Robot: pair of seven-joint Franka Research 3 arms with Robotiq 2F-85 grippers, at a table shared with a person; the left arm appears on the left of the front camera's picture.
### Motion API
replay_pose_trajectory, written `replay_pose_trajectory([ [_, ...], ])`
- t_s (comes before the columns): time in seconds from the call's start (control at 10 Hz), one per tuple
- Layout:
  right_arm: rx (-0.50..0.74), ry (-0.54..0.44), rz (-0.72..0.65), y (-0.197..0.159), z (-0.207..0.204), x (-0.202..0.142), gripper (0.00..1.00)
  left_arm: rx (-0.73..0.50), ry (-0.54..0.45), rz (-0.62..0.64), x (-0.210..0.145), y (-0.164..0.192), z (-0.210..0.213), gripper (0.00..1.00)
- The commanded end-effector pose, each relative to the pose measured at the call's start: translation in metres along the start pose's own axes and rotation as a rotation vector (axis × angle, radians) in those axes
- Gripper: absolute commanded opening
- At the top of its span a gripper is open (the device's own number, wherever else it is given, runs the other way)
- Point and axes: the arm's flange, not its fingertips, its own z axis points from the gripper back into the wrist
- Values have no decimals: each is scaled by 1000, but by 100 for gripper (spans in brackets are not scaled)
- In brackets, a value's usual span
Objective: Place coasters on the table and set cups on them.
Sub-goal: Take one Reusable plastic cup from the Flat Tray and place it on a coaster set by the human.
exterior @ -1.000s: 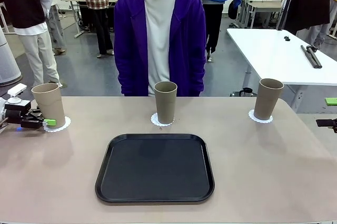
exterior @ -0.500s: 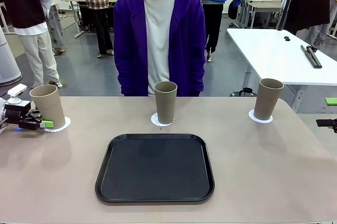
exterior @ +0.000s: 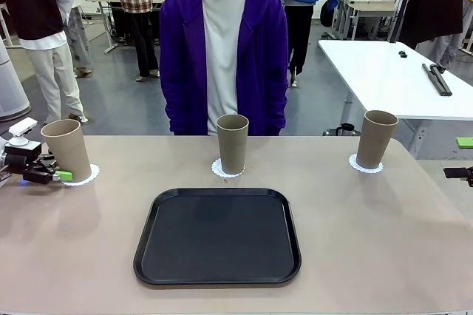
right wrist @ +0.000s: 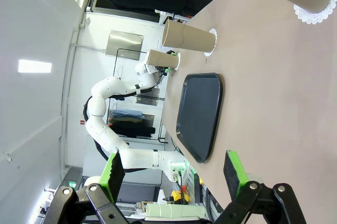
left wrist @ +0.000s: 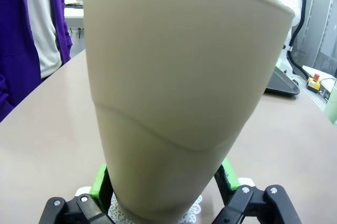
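Three cups stand on coasters on the table [exterior: 384, 256]; the left gripper [exterior: 63, 175] brackets the left cup [exterior: 66, 148], jaws released; the right gripper [right wrist: 174, 174] gapes empty

Front camera sits fixed at the robot's side, looking across the table [exterior: 355, 256] toward the far edge. Left wrist camera is low and very near the left cup [left wrist: 179, 103], also visible from the front. Right wrist camera, rolled sideways, looks along the table from farther off, sharing the tray [right wrist: 200, 113].
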Motion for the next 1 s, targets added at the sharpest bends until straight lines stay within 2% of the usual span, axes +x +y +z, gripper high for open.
replay_pose_trajectory([
  [0.0, 5, 0, 4, 1, -1, -1, 100, -20, 53, -19, 6, -7, 7, 100],
  [0.3, 5, 0, 4, 1, -1, -1, 100, -10, 99, -28, 11, -10, 11, 100],
  [0.6, 5, 0, 4, 1, -1, -1, 100, 16, 95, -44, 14, -4, 14, 100],
  [0.9, 5, 0, 4, 1, -1, -1, 100, 20, 153, -40, 19, -7, 18, 100],
])
